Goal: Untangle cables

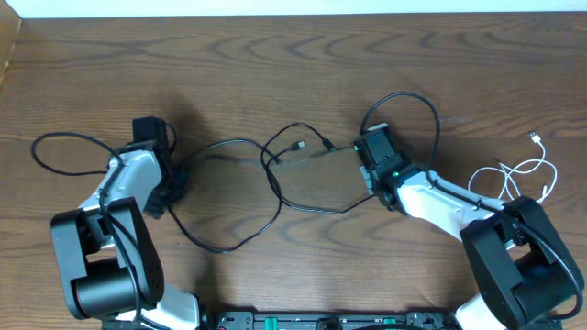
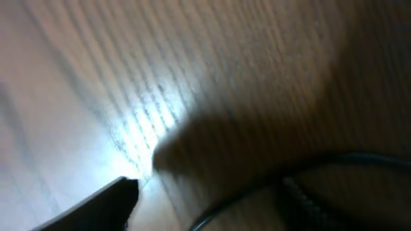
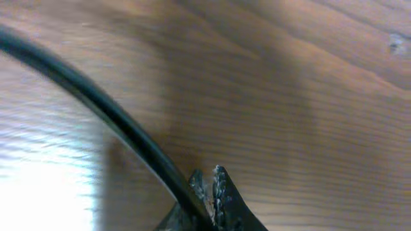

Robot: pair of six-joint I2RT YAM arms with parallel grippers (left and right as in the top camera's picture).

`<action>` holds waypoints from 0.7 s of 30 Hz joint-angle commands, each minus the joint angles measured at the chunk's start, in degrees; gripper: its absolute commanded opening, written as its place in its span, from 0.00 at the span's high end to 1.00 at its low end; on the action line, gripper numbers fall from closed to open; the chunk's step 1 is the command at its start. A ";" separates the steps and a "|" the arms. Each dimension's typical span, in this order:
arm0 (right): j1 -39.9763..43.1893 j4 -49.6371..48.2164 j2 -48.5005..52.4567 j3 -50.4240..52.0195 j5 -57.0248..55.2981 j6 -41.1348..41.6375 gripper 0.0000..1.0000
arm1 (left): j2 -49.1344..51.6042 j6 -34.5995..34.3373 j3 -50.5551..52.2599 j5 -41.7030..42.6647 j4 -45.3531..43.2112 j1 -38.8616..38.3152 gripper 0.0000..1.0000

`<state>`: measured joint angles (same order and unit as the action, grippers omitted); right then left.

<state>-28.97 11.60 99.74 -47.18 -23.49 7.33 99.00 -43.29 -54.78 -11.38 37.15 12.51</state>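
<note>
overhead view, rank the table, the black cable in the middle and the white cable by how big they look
1. table, fills nearly the whole view
2. black cable, sprawled across the middle
3. white cable, a small bundle near the right edge

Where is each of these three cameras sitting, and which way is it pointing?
Overhead: fixed above the table, facing straight down; shows the left arm, the right arm, black cables, a white cable.
Left wrist: close over the wood, blurred; one dark fingertip and a cord show.
Right wrist: low over the wood; the right gripper pinches one black cable.
Shared: overhead and right wrist both show that cable.
</note>
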 commanded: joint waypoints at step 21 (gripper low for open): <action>-0.76 9.53 -9.03 -8.24 20.92 1.81 0.64 | -4.13 17.94 -9.14 27.67 1.05 -0.11 0.07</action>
<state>-29.02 19.99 96.57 -50.04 -9.93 7.42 93.08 -26.94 -63.86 15.20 38.68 12.53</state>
